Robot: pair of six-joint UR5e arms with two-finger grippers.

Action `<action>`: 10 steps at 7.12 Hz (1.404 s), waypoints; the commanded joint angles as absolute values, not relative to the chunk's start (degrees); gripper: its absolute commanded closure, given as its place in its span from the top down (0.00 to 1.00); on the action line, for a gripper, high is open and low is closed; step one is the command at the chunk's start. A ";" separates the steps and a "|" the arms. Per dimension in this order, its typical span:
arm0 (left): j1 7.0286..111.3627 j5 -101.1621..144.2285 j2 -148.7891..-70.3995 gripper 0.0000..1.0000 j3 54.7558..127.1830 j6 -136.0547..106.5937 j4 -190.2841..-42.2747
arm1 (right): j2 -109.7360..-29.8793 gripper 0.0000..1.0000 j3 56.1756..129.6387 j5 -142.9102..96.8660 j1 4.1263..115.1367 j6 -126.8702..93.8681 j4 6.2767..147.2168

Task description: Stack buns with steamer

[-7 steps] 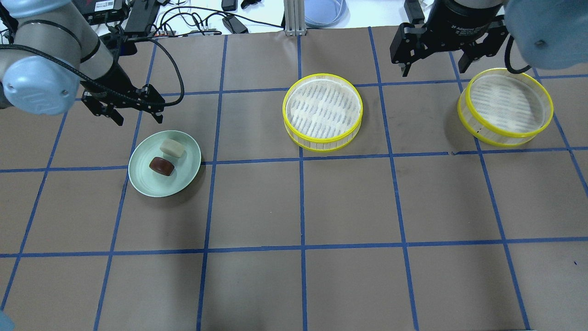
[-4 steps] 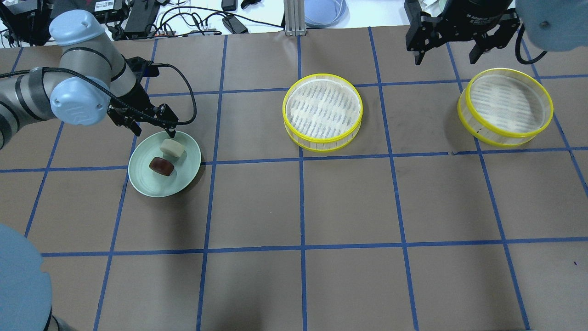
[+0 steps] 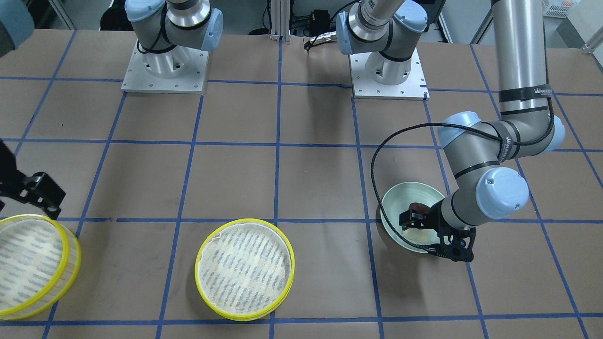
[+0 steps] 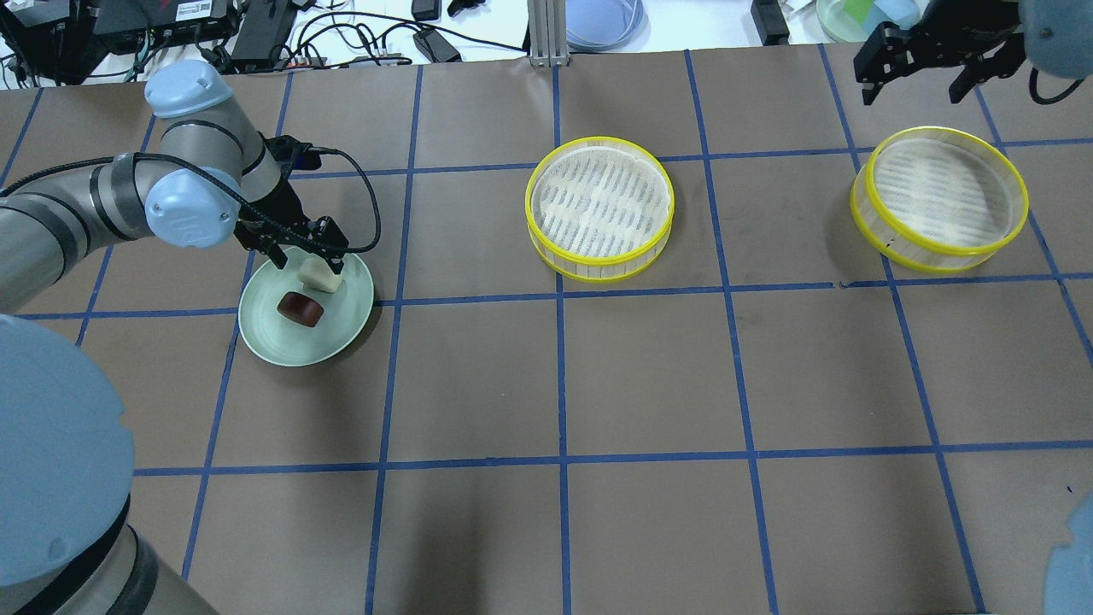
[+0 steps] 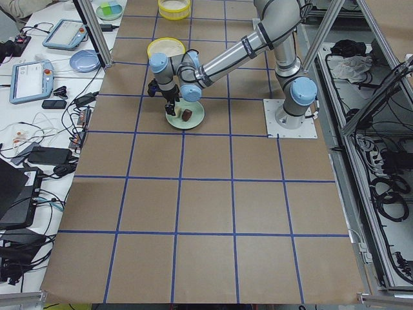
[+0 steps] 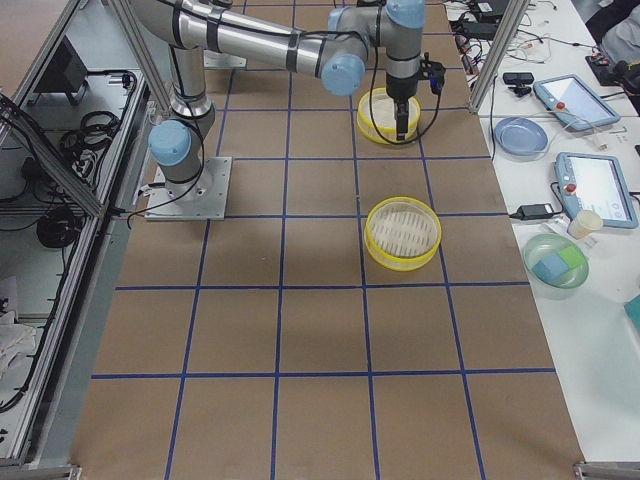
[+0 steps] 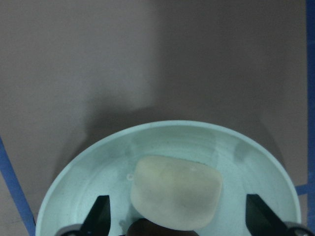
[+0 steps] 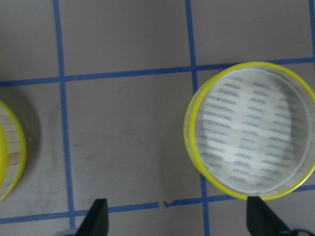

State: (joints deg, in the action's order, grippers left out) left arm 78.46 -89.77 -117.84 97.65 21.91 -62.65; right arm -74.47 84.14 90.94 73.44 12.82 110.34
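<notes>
My left gripper [image 7: 179,217] is down over the green plate [image 4: 282,346], fingers spread wide either side of the cream bun [image 7: 174,194], with a gap showing on both sides. The brown bun [image 4: 300,308] sits touching it at about 7 o'clock. Off at 3 o'clock of the plate are the middle steamer tray [image 4: 598,263] and, well past it, the far steamer tray [image 4: 931,256]. My right gripper [image 4: 912,90] hangs at that one's 11 o'clock, fingers apart, holding nothing.

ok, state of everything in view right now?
Left gripper: open, fingers straddling the white bun.
Right gripper: open, empty.
White bun: on the plate, ungripped.
Brown bun: on the plate, beside it.
Plate: holds both buns.
Middle tray: empty.
Right tray: empty.
</notes>
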 commanded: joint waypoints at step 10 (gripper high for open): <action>94.01 -83.94 -116.97 0.00 87.10 -36.14 -50.76 | -53.01 0.99 81.56 84.99 54.76 34.45 128.85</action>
